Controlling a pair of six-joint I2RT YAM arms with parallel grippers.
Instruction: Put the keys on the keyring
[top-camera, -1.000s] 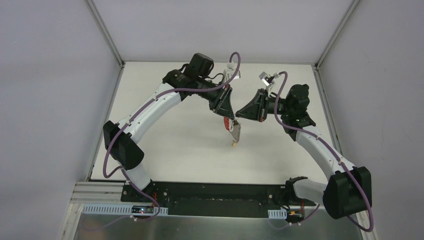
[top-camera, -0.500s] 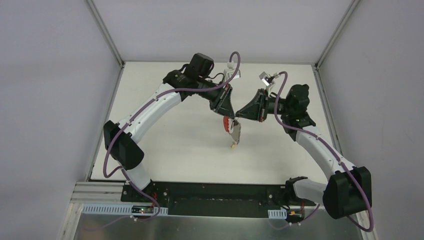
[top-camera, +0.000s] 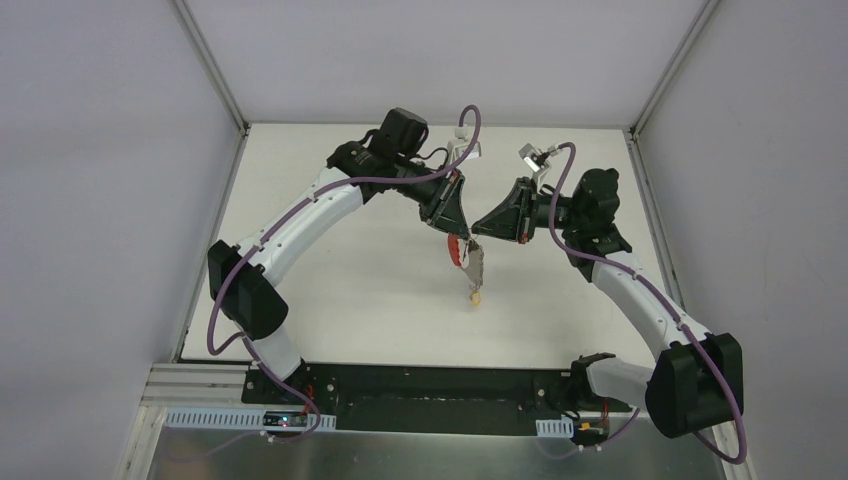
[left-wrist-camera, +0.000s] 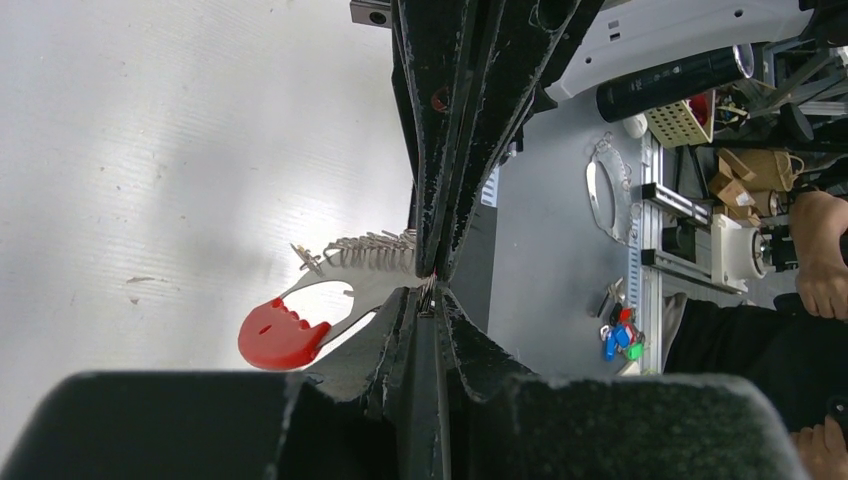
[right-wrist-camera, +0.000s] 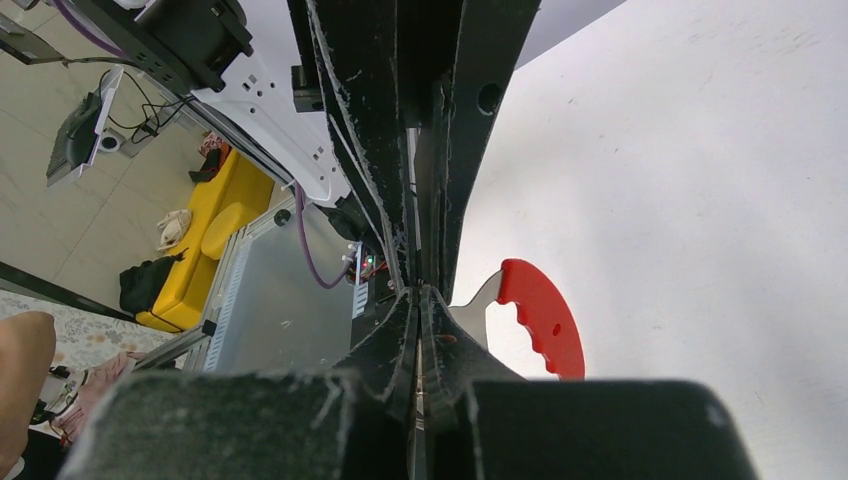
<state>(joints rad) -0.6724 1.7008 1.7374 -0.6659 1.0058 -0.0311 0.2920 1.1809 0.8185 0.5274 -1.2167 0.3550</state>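
I count one left gripper (top-camera: 451, 233) and one right gripper (top-camera: 476, 235), both just above one bunch of keys (top-camera: 473, 266) carrying one red tab (top-camera: 456, 248) and one yellow-headed key (top-camera: 476, 296)

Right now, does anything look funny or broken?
Nothing looks broken or spilled. One odd thing: the keys are not lying on the table; they seem to dangle in the air, with the red handle, where the left fingers and right fingers pinch shut tip to tip.

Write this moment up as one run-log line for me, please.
left gripper: shut | right gripper: shut | fingertips meet at keys | red handle sticks out beside them
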